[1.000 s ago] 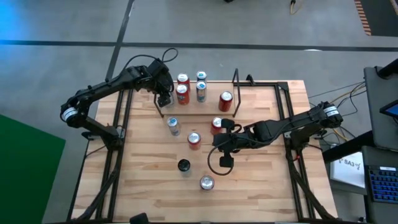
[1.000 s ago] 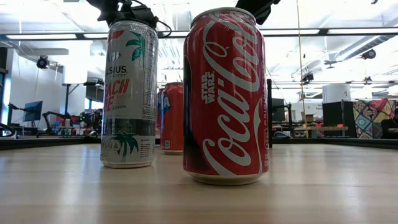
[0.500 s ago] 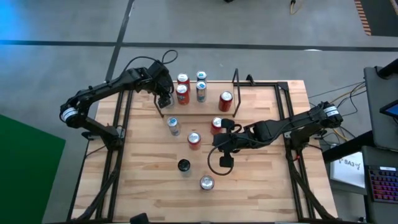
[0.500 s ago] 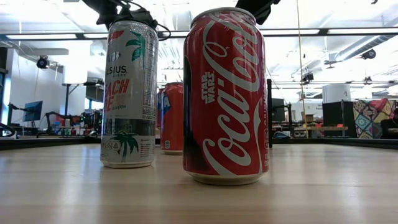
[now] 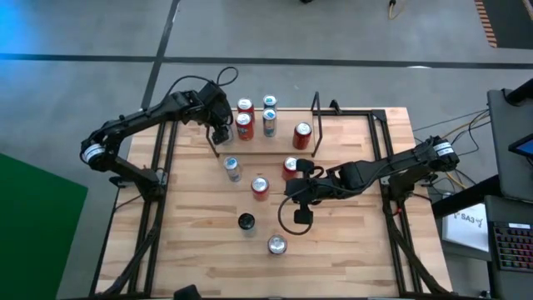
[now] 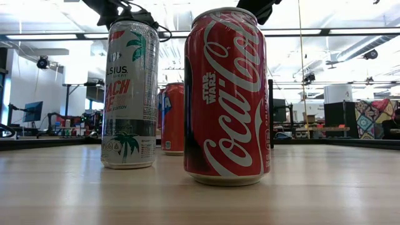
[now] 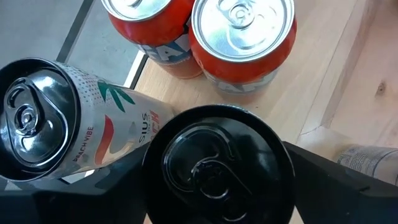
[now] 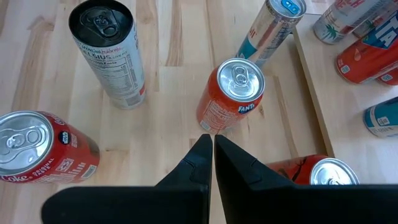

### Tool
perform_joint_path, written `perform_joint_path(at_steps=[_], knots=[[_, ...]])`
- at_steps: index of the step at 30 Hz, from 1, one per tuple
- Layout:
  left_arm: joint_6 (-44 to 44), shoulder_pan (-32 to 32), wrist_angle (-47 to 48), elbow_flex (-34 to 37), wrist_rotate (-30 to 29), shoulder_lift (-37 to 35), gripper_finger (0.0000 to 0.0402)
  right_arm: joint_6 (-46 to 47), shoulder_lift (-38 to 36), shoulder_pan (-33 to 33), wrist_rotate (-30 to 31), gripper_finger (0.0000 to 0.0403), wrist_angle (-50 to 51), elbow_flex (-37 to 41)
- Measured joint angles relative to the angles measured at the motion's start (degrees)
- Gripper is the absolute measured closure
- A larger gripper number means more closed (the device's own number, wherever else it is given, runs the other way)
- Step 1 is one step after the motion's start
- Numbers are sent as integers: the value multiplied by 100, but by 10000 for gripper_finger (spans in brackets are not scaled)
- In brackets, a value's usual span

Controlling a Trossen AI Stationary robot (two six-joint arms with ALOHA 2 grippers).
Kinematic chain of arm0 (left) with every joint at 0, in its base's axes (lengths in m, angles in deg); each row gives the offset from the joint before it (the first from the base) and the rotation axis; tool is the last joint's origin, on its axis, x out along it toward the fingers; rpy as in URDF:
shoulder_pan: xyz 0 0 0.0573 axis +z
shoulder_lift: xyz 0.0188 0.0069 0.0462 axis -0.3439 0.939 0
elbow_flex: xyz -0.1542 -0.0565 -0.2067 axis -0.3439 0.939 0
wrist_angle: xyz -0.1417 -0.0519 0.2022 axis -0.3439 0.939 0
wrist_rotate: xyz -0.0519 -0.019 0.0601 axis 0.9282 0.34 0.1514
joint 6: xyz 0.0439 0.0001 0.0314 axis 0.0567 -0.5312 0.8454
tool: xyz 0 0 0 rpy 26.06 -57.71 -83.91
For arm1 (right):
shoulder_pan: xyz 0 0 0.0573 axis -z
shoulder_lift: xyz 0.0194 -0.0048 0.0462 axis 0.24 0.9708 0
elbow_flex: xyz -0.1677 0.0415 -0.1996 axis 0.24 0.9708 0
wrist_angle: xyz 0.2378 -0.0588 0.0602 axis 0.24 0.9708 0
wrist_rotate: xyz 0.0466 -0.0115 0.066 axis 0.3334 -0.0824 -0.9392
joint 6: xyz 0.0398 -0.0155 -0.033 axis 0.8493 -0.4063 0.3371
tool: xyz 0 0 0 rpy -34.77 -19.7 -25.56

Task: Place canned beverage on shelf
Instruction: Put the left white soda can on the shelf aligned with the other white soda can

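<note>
I'm reading this as the set-down step: the left gripper (image 5: 220,132) is hanging over the left end of the shelf (image 5: 281,143), upper centre of the high view. The black-topped can (image 7: 217,165) is sitting between its jaws on the shelf floor. I can't tell whether those jaws are gripping it or letting go.

Next move, I'm judging, is a straight lift. Room is tight here: a white can (image 7: 43,124) is crowding it just beside, and two orange cans (image 7: 242,37) are standing close beyond. Any sideways drift is risking a knock.

The right gripper (image 5: 293,193) is waiting mid-counter (image 5: 350,250), jaws clenched on nothing, well apart from the shelf.
</note>
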Motion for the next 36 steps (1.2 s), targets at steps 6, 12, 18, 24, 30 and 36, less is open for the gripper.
perform_joint_path(at_steps=[6, 12, 18, 24, 30, 36], knots=[[2, 0, -4, 0, 4, -27, 84, 0, -1, 0, -1, 394, 0, 0], [2, 0, 168, -238, 32, -110, 83, 0, -2, -2, 1, 394, 0, 0], [26, -2, 517, -762, 42, -214, 82, 0, 0, 0, -1, 394, 0, 0], [-181, -7, 576, -898, 55, -652, 87, -27, -1, 0, 1, 394, 1, 0], [-387, -115, 350, -452, 501, -1306, 92, -179, 0, 0, 37, 394, -6, 0], [-680, -503, -393, 566, 711, -2001, 94, -417, -15, 70, 38, 394, -81, 0]])
